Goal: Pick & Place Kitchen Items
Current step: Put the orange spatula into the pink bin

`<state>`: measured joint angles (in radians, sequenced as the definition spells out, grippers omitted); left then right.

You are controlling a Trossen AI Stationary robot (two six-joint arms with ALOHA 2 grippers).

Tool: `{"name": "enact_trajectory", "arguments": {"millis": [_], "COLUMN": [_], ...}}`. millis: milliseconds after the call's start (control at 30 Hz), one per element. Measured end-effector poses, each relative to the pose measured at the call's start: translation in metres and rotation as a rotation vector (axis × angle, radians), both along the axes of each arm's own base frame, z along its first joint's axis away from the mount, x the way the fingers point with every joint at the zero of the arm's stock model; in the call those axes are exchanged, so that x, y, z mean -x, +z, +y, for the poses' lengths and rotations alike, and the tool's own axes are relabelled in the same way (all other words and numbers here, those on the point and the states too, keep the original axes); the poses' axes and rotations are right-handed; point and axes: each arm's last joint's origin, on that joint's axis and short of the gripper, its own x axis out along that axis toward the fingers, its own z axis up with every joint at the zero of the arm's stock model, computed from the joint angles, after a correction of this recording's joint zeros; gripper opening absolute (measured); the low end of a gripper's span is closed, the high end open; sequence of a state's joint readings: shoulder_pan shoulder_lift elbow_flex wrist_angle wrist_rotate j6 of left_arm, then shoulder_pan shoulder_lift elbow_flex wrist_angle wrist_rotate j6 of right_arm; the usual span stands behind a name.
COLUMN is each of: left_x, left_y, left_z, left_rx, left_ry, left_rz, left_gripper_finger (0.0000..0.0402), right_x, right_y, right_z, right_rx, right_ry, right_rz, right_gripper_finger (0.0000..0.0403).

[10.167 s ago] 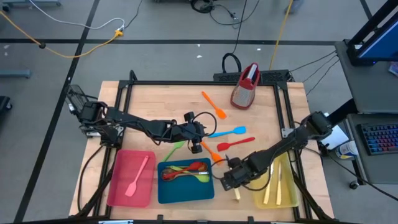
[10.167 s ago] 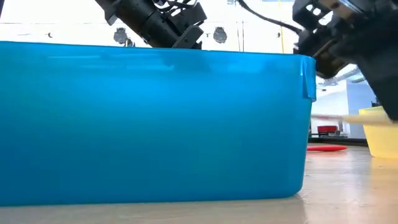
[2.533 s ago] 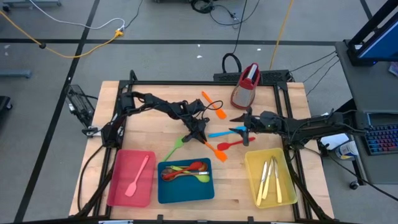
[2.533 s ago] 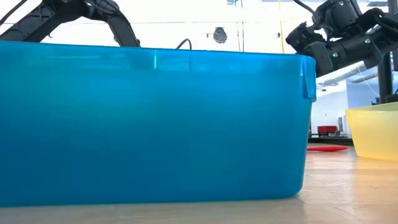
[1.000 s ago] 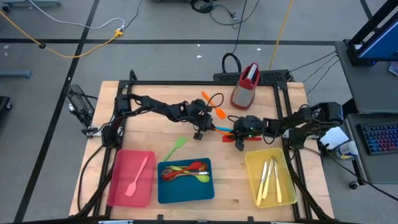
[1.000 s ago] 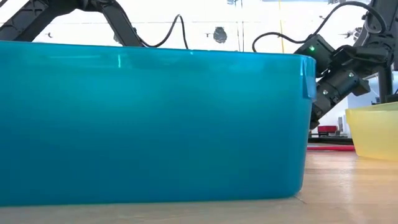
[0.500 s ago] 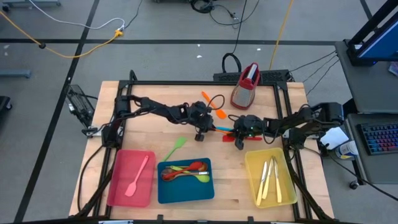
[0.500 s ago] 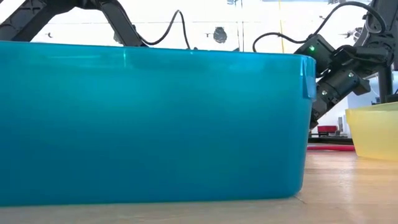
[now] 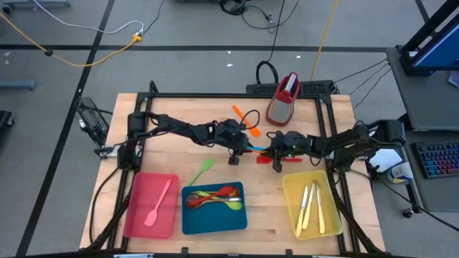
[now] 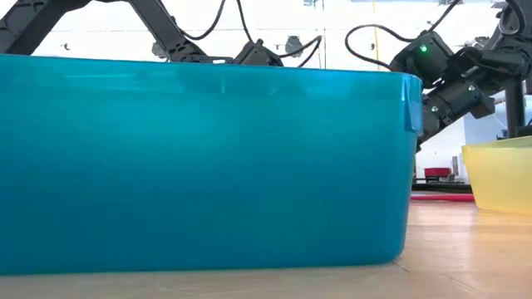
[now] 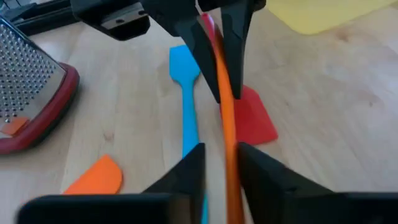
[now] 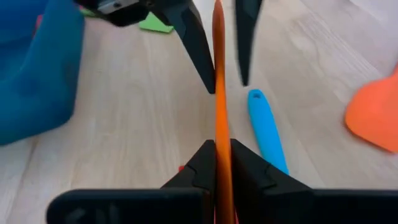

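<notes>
Both arms met near mid-table, in front of the grater [image 9: 284, 97]. An orange spatula [image 12: 219, 118] was stretched between the two grippers, its handle running from one to the other.

Right gripper [image 12: 217, 163]: fingers clenched on the orange handle, pinching it from both sides. Seen from above it sat just right of the meeting point [image 9: 278, 153], below the grater.

Left gripper [image 11: 219, 168] [image 9: 234, 149]: fingers parted, standing either side of the handle with a visible gap on one side, so released rather than gripping. From above it lay left of the right gripper.

A blue spatula [image 11: 185, 93] lay flat on the wooden table [image 9: 172, 129] just beside the orange handle, roughly parallel to it. A red spatula [image 11: 254, 119] lay under the handle, blade flat on the wood. A second orange spatula [image 9: 246, 120] rested closer to the grater, on its left.

A green spatula [image 9: 201, 170] lay farther from the grater, near the blue tray [image 9: 213, 211], which held green and red spoons [image 9: 215, 196]. Left of that, the red tray [image 9: 152, 205] held a pink spatula [image 9: 159, 202]. The yellow tray [image 9: 311, 204], directly in front of the grater, held cream knives [image 9: 310, 206].
</notes>
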<state>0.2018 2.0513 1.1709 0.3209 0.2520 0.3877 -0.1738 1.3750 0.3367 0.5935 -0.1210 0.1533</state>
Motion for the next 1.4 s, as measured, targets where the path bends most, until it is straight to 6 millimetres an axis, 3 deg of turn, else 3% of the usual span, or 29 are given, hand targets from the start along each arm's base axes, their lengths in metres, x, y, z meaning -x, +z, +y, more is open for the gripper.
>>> {"name": "enact_trajectory", "arguments": {"millis": [200,333,433,700,1000,1200,1400], "left_x": [-0.001,-0.002,-0.005,-0.006,-0.005,0.010,0.043], "left_y": [0.003,0.003,0.006,0.006,0.011,0.039,0.067], "left_z": [-0.005,-0.011,-0.019,-0.028,-0.036,-0.053,-0.073], "left_rx": [0.003,0.021,0.009,0.064,0.070,0.020,0.025], "left_ry": [-0.029,-0.021,-0.037,-0.033,0.083,0.150,0.235], "left_rz": [-0.017,-0.014,-0.046,-0.042,-0.012,0.075,0.262], "left_gripper_finger": [0.0183,0.0201,0.0181,0.0061,0.0054,0.0051,0.0034], "right_x": [-0.001,-0.001,-0.001,-0.001,-0.002,-0.003,-0.004], "right_y": [0.008,0.011,0.011,0.012,0.013,0.015,0.017], "right_z": [0.007,0.008,0.008,0.008,0.008,0.008,0.008], "right_rx": [0.077,0.112,0.131,0.141,0.130,0.116,0.083], "right_ry": [0.082,0.100,0.114,0.119,0.098,0.101,0.085], "right_rz": [-0.044,-0.064,-0.067,-0.078,-0.088,-0.109,-0.129], "right_gripper_finger": [0.0017,0.0017,0.0018,0.0034,0.0062,0.0102,0.0150]}}
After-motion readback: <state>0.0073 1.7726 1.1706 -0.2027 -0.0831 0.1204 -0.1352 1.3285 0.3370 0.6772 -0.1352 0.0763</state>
